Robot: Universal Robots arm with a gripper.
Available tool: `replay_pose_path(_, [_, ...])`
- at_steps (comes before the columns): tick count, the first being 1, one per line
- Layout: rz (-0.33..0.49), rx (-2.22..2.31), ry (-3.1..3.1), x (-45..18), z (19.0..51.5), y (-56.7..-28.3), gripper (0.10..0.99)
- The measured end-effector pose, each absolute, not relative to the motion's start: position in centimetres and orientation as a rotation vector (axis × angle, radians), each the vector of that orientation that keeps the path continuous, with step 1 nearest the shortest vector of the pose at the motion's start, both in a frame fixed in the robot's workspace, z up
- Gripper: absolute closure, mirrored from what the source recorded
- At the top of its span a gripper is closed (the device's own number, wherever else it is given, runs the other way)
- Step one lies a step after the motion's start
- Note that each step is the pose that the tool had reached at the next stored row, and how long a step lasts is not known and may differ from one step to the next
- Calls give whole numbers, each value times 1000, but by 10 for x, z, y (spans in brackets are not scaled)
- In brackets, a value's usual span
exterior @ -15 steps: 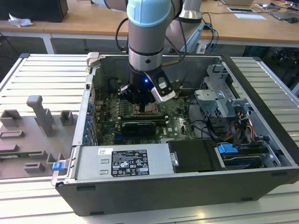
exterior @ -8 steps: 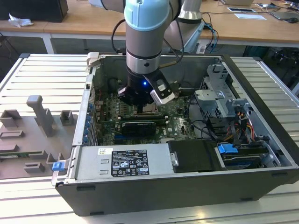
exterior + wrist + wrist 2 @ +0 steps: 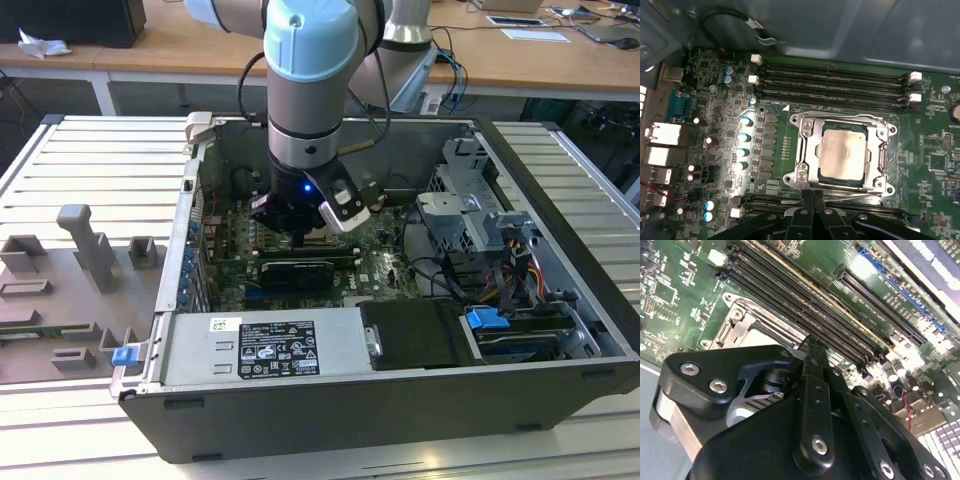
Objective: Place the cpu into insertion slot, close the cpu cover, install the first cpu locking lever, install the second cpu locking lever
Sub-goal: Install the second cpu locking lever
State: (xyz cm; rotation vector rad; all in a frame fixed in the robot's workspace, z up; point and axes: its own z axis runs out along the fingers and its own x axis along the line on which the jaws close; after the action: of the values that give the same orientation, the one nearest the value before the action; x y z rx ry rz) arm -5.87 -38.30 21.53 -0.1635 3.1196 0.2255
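I see the cpu (image 3: 842,151) seated under the closed cover (image 3: 805,150), centre frame; my fingers (image 3: 812,200) pressed together, empty, just below it.

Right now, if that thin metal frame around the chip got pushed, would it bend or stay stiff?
The cpu cover looks like thin stamped sheet metal, so probably light and slightly springy. It lies flat around the cpu, so a sideways push would likely not shift it.

The scene is evenly lit in the exterior view, with the case interior (image 3: 400,250) left in shade. A bright glare is thrown on the capacitors (image 3: 742,135) in the first wrist view. The gripper (image 3: 810,347) close to the lens is rendered fairly sharp in the second wrist view.
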Motion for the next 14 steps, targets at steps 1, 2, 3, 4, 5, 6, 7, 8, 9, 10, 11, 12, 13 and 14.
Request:
replay_pose_path(1, [234,-164,3118,-60,215,-384,980])
replay_pose_path(2, [249,-163,3116,-62,215,-386,980])
replay_pose_path(3, [264,-164,3114,-64,215,-388,980])
replay_pose_path(4, [272,-164,3113,-65,214,-389,980])
replay_pose_path(5, [283,-163,3112,-66,214,-390,980])
replay_pose_path(6, [292,-164,3111,-67,213,-391,980])
replay_pose_path(7, [299,-163,3110,-67,213,-392,980])
replay_pose_path(8, [306,-163,3109,-69,212,-392,980])
replay_pose_path(9, [312,-163,3108,-70,212,-392,980])
replay_pose_path(10, [322,-163,3106,-73,210,-393,980])
replay_pose_path(11, [327,-163,3105,-74,208,-393,980])
replay_pose_path(12, [328,-163,3104,-74,207,-393,980])
replay_pose_path(13, [330,-164,3104,-74,206,-393,980])
replay_pose_path(14, [334,-163,3103,-74,205,-394,980])
